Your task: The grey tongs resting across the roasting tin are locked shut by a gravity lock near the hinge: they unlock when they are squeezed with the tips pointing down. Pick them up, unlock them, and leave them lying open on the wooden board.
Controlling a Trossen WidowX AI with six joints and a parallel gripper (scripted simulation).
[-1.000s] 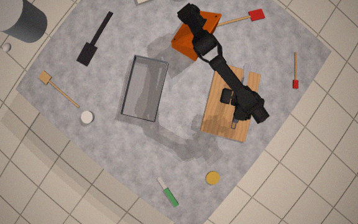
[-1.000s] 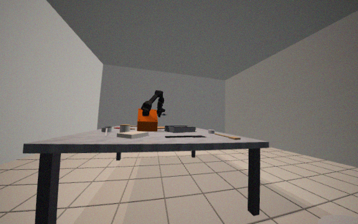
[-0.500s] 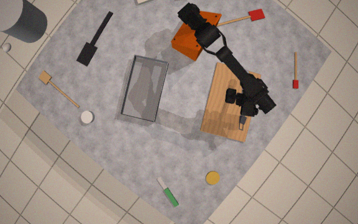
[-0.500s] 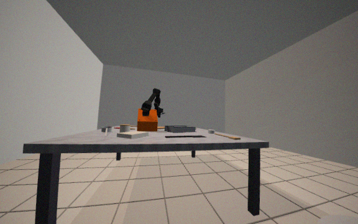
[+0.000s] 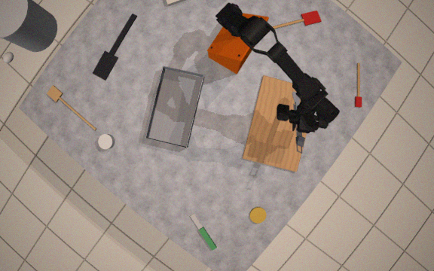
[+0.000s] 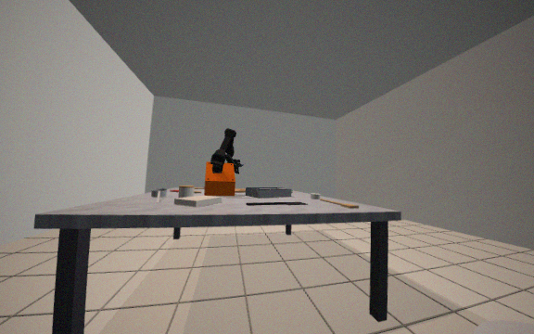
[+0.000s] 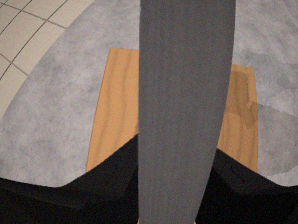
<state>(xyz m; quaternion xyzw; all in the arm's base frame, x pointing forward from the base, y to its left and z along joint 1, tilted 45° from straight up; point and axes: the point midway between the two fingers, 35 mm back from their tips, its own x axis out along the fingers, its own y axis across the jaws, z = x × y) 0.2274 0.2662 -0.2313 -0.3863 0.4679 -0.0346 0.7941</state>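
Note:
My gripper [image 5: 296,116] [image 6: 239,165] [image 7: 166,139] is shut on the grey tongs [image 5: 300,141] [image 7: 185,90] and holds them above the wooden board [image 5: 267,90] [image 7: 112,110]. In the wrist view a broad grey tong arm runs from the bottom to the top edge between the black fingers. In the top view, a dark piece with a wire loop shows below the gripper, over the board's right part; the arm and gripper hide most of the rest. Whether the tongs are locked, and their exact tilt, I cannot tell. The roasting tin [image 5: 164,128] [image 6: 268,192] holds no tongs.
The orange base [image 5: 226,49] [image 6: 220,186] stands behind the board. A black spatula [image 5: 105,65], a wooden spatula [image 5: 54,94] and a white round thing [image 5: 105,141] lie left. A yellow-topped round thing [image 5: 258,214] and a green-handled tool [image 5: 207,239] are in front; a red-ended tool [image 5: 358,102] lies right.

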